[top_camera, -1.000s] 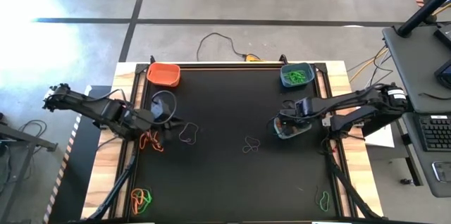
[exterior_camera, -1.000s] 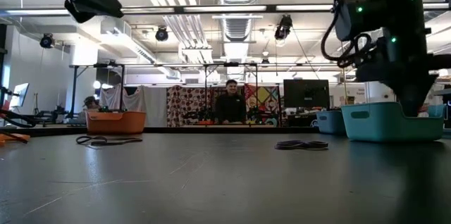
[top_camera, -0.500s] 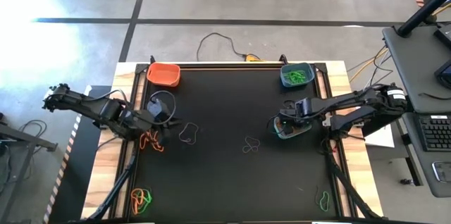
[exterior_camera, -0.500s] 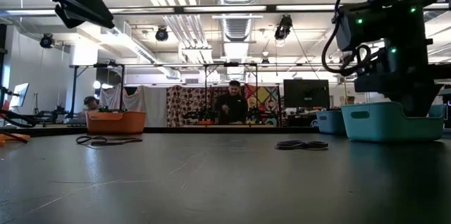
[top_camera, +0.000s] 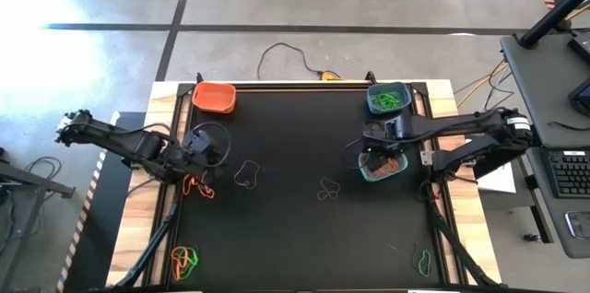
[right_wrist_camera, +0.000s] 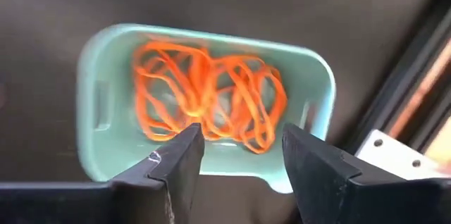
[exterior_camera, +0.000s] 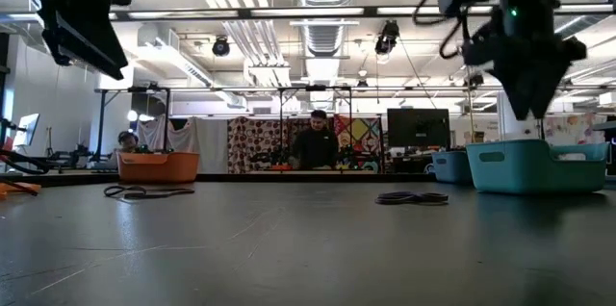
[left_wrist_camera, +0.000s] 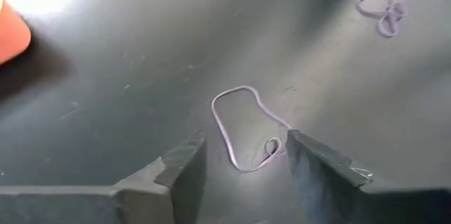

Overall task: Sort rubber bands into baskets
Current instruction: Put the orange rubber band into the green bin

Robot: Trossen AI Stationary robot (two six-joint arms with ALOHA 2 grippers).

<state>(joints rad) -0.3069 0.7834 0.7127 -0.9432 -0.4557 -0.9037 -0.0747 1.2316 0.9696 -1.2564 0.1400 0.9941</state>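
- The right gripper (top_camera: 376, 150) hangs above the teal basket (top_camera: 383, 169) near the right side of the black worktop (top_camera: 304, 228); its jaws stand apart with nothing between them.
- In the right wrist view the teal basket (right_wrist_camera: 204, 101) lies directly below the parted fingers (right_wrist_camera: 176, 164) and holds a tangle of orange rubber bands (right_wrist_camera: 208, 97).
- The left gripper (top_camera: 210, 150) sits over the left part of the worktop, raised off the surface; its jaws are spread and empty.
- In the left wrist view a pale purple rubber band (left_wrist_camera: 246, 129) lies flat on the worktop just beyond the open fingers (left_wrist_camera: 180, 171), touching neither. A second pale purple band (left_wrist_camera: 382, 11) lies farther off.
- The orange basket (top_camera: 214, 97) stands at the far left corner of the worktop. A darker basket (top_camera: 387, 99) at the far right corner holds green bands.
- Loose orange bands (top_camera: 198, 185) lie just beside the left gripper, on the near side.
- A pale purple band (top_camera: 246, 175) lies near the left gripper, another (top_camera: 328, 188) near the worktop's middle.
- An orange and green cluster (top_camera: 184, 258) lies at the near left corner, a green band (top_camera: 424, 260) at the near right.
- In the low view a person (exterior_camera: 314, 142) shows in the room behind.
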